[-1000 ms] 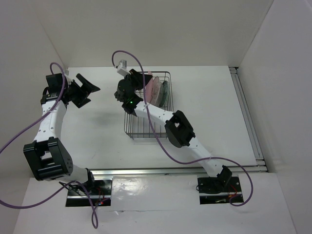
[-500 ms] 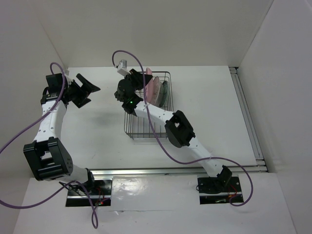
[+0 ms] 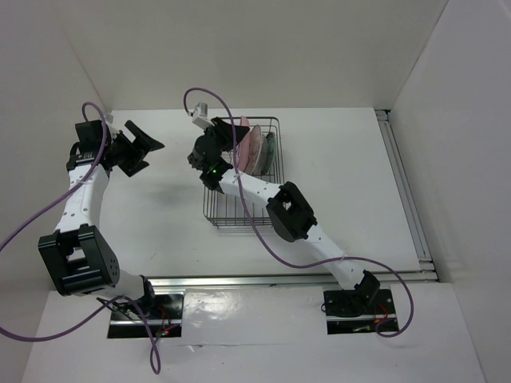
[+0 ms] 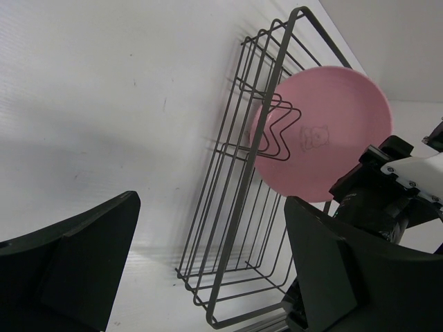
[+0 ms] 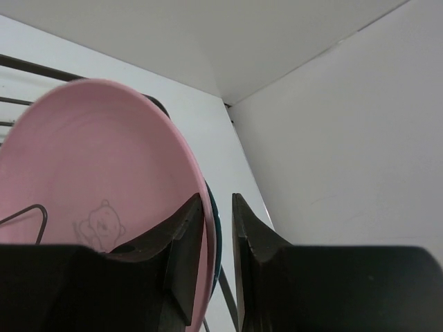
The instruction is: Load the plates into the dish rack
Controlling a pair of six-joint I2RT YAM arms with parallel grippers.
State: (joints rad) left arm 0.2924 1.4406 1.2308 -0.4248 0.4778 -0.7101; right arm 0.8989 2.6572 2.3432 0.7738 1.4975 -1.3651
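Observation:
The black wire dish rack [image 3: 239, 211] stands mid-table; it also shows in the left wrist view [image 4: 228, 228]. The pink plate [image 3: 249, 146] stands upright on edge between the prongs at the rack's far end [image 4: 325, 131], [image 5: 90, 159]. The dark teal plate [image 3: 271, 150] stands farther behind it [image 5: 216, 238]. My right gripper [image 3: 230, 130] is at the pink plate's top rim, jaws slightly apart [image 5: 220, 207]. The rim lies against one finger, with a gap to the other. My left gripper [image 3: 148, 146] is open and empty at the far left [image 4: 208, 277]. At least one more plate shows between the pink and dark teal plates.
White walls enclose the table on the left, back and right. A metal rail [image 3: 407, 195] runs along the right edge. The right arm's forearm [image 3: 291, 209] reaches over the rack's near end.
My right gripper has stayed at the pink plate's rim. The plate stays standing in the rack. The left arm has not moved.

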